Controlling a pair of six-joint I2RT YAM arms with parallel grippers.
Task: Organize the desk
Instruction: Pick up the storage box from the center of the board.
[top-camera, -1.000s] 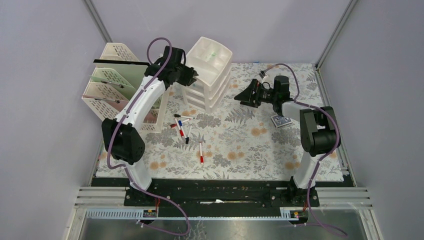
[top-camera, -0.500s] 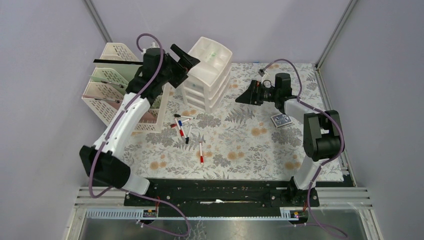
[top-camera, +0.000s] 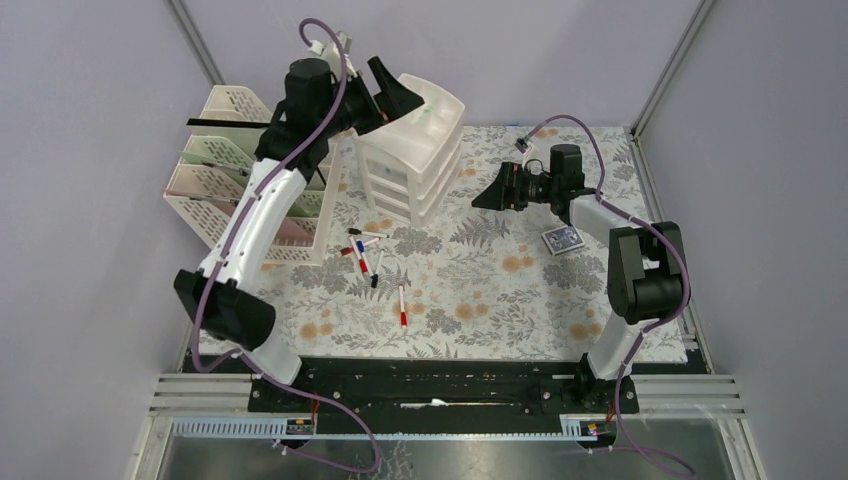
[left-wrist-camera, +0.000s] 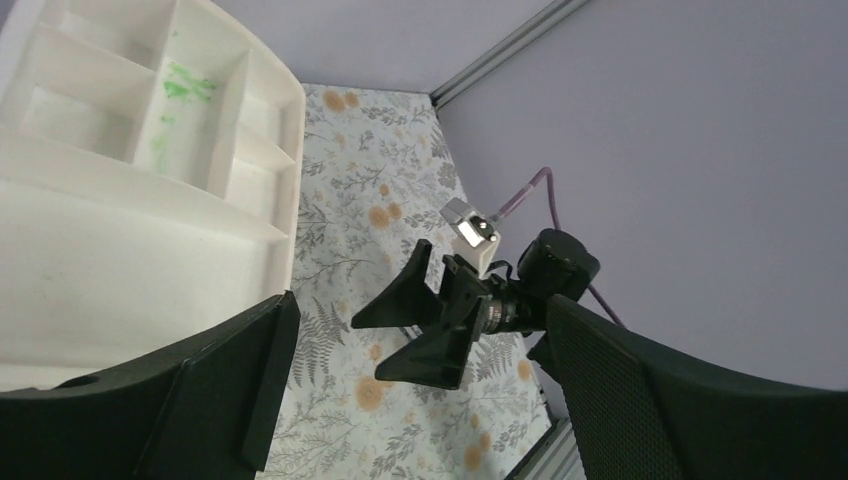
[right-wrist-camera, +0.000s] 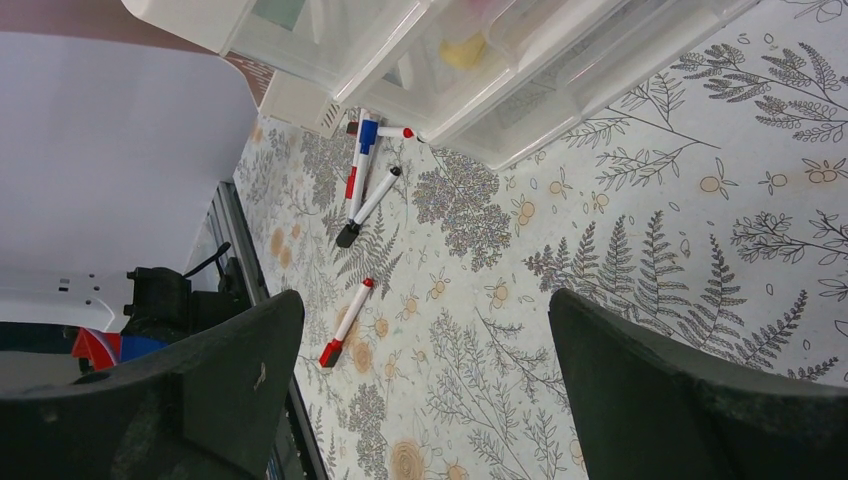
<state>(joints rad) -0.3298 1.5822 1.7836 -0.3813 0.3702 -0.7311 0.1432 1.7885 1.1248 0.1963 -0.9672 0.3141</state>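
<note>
top view: left end effector (top-camera: 398, 88) lifted from the front of the white plastic drawer unit (top-camera: 415, 170) to above its top tray (top-camera: 438, 112), jaws sprung from nearly shut to fully spread, holding nothing. reads as a release or a finished drawer push, freeing that arm for the next item. right end effector (top-camera: 490, 190) unchanged, wide open and empty, hovering over the worktop (top-camera: 500, 290), which fills the cell floor. loose markers (top-camera: 365, 250) near the drawer unit, not yet tidied. cream lattice file rack (top-camera: 225, 170) at far left.

left wrist view: glossy moulded tray with rounded dividers and green scribble stains; matte black fingers (left-wrist-camera: 200, 400) at either side.

right wrist view: translucent drawer fronts above slim cylindrical markers capped red, blue and black, lying on soft cloth printed with grey ferns and orange flowers.
</note>
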